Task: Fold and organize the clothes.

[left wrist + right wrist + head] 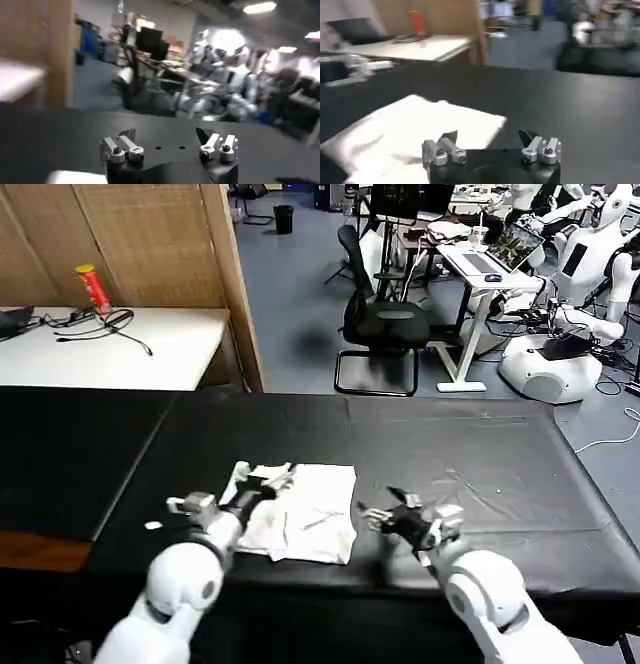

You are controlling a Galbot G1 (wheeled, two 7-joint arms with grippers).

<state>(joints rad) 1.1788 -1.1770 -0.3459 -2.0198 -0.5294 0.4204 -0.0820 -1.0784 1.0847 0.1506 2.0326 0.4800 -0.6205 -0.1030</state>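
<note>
Even indoor light from bright ceiling panels (259, 7), which flare white in the left wrist view. Matte black cloth-covered surface (450, 454) reads dark, little glare. Folded white cotton T-shirt (305, 512) near blown out, creases faint. Both wrist views motion-blurred; backgrounds soft. Head view sharper, soft shadows under the black office chair (385, 319).

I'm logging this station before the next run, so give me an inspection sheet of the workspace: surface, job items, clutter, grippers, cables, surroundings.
Surface: black table covering, a few wrinkles.
Job's things: white T-shirt folded into a rough rectangle near the front edge, print not visible.
Clutter: a small white scrap on the black covering, left of the shirt.
Grippers: left gripper open, over the shirt's left edge; right gripper open, just right of the shirt, holding nothing.
Cables: black cables on the white side table.
Surroundings: red can, office chair, white robots behind.
</note>
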